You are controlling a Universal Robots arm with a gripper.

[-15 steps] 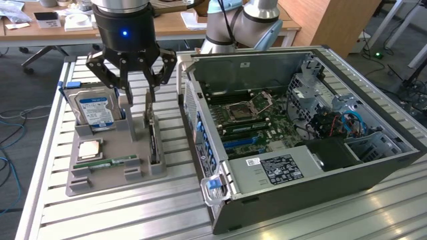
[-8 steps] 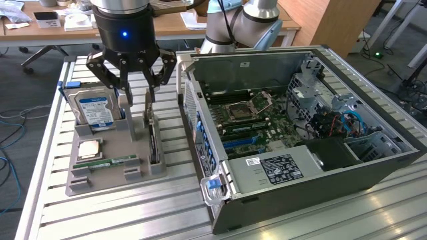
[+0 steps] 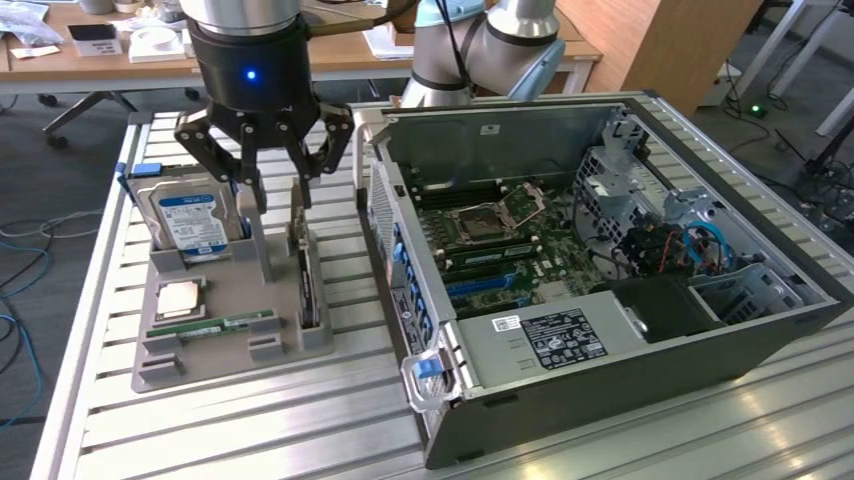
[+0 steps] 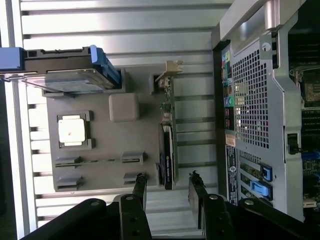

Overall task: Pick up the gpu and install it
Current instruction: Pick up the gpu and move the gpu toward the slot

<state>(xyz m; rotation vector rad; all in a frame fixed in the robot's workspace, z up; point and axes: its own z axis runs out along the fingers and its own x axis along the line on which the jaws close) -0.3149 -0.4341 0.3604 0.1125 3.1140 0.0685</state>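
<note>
Jaws apart, empty, hovering over the grey holder (image 3: 267, 275) on the table (image 3: 267, 420). The gpu (image 3: 308, 290) stands on edge in the holder's slot, below the jaws and untouched, its near end roughly in line with the gap. Hard drive (image 3: 187, 220) stands upright to one side of the jaws, open computer case (image 3: 601, 250) on the other.

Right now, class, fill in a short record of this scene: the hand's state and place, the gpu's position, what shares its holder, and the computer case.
hand: open, holding nothing, poised over the gpu
gpu: standing on edge in a slot of the grey holder, not yet picked up
also in holder: hard drive, processor chip, RAM stick
computer case: side open, motherboard exposed, on the exterior view's right of the holder
</note>
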